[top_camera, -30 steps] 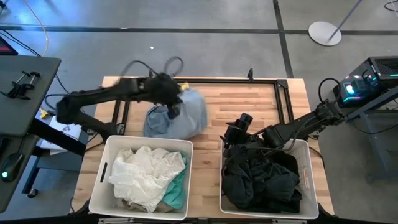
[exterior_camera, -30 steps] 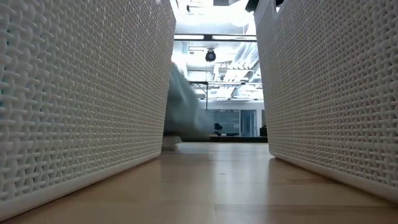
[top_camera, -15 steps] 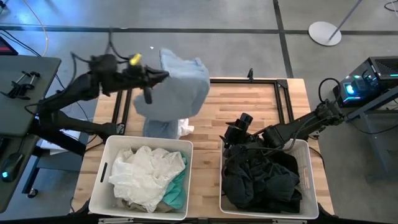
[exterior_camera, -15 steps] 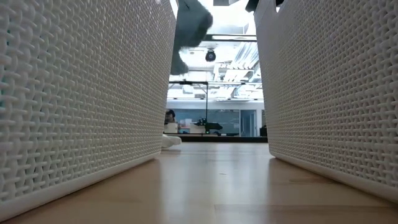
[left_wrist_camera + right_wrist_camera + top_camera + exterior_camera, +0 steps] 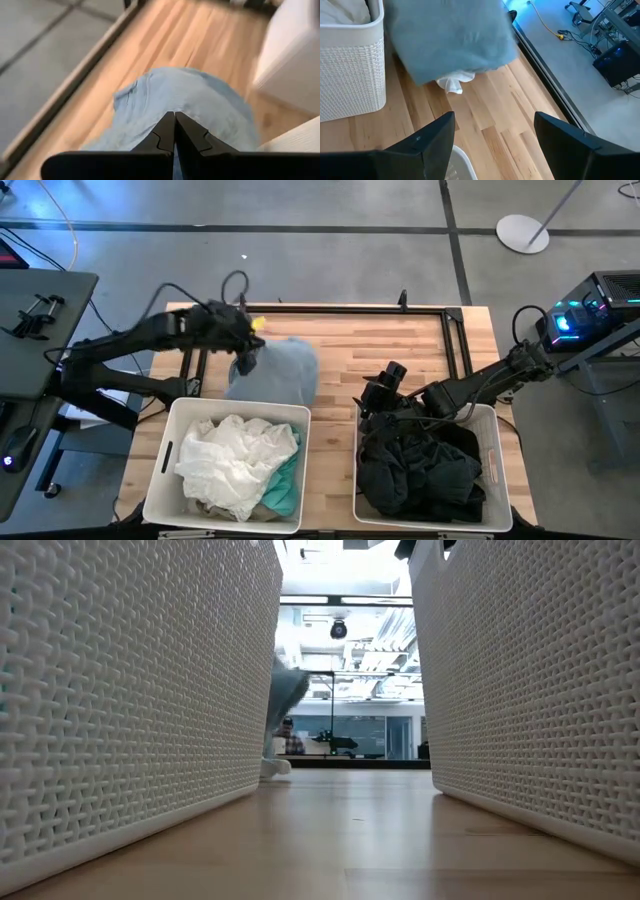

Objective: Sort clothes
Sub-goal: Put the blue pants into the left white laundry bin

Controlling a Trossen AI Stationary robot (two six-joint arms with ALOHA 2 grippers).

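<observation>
My left gripper (image 5: 248,356) is shut on a pale blue-grey garment (image 5: 278,372) above the table, just behind the left white basket (image 5: 170,442). That basket holds white (image 5: 232,460) and teal (image 5: 284,488) clothes. A small white garment (image 5: 452,83) lies on the table under the blue-grey one. The right white basket (image 5: 496,470) holds black and charcoal clothes (image 5: 420,470). My right gripper (image 5: 386,383) is open and empty above the right basket's far rim. My left gripper pinches a gathered fold of the pale blue-grey garment's upper part (image 5: 175,106) between its two shut fingers, coming from above and the table's left. The garment hangs slack below the fingers (image 5: 286,705); whether its lower end touches the table I cannot tell.
A black frame rail (image 5: 400,308) runs along the table's far side and down its left part. Bare wooden tabletop (image 5: 390,345) lies between the garment and the right arm, and between the two baskets (image 5: 340,830).
My left gripper rose high with the blue-grey garment, swinging toward the table's left and far edge, then came down again toward the left basket. The garment was lifted off the table and now hangs lower; the small white garment beneath it has come into view.
</observation>
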